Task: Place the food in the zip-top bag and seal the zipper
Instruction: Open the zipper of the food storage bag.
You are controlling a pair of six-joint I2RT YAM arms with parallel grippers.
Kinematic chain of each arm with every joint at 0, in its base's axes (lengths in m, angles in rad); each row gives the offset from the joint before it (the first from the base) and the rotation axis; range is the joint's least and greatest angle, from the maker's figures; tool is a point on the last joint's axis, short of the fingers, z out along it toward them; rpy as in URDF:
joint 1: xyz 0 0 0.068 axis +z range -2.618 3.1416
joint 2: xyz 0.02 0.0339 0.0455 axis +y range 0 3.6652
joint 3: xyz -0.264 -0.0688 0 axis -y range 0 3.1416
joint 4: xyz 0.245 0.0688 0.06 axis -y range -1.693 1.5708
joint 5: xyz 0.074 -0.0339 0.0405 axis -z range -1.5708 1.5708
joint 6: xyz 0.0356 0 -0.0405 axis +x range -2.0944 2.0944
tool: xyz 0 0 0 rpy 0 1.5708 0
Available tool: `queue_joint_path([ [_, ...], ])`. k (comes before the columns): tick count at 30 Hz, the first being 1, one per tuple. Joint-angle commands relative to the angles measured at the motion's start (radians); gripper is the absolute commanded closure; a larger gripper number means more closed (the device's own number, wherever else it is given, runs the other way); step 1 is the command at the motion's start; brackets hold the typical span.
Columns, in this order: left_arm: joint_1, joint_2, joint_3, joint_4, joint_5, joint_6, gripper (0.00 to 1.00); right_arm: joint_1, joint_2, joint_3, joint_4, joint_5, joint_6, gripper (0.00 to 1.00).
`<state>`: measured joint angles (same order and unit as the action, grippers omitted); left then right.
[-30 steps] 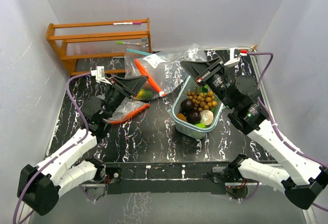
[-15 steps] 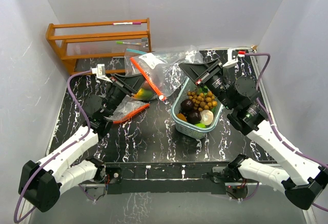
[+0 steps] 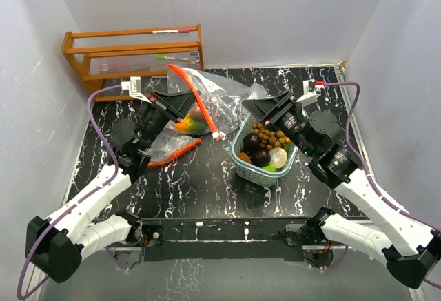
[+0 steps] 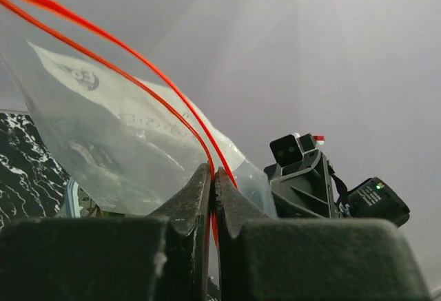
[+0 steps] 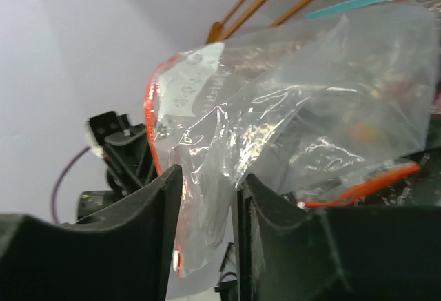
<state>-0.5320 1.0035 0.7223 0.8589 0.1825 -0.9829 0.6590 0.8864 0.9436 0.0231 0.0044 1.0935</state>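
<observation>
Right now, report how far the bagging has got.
Done: nothing sits inside the zip-top bag yet. In hand: left tool pinches its orange zipper; right tool straddles the film. Left: most food is in the basket; zipper unsealed.

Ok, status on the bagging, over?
Left gripper shut on zip-top bag zipper, bag lifted. Right gripper parted, bag film between fingers. Most food in basket, some in another bag. Second bag lying under left arm.

You won't find readable text here. The bag [image 5: 296, 122] has a white patch [image 5: 187, 86] with small printed marks, too blurred to read in either wrist view.
</observation>
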Motion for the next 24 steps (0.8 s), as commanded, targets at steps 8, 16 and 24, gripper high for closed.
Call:
queue_joint_path([
  [8, 0.002, -0.080, 0.412, -1.030, -0.059, 0.591, 1.00, -0.004, -0.020, 0.314, -0.604, 0.256, -0.411, 0.36],
  [16, 0.002, 0.155, 0.781, -1.583, -0.153, 0.863, 1.00, -0.005, 0.073, 0.354, -0.668, 0.127, -0.528, 0.35],
  [24, 0.002, 0.228, 0.735, -1.562, 0.048, 0.826, 1.00, -0.002, 0.163, 0.319, -0.443, -0.033, -0.513, 0.35],
])
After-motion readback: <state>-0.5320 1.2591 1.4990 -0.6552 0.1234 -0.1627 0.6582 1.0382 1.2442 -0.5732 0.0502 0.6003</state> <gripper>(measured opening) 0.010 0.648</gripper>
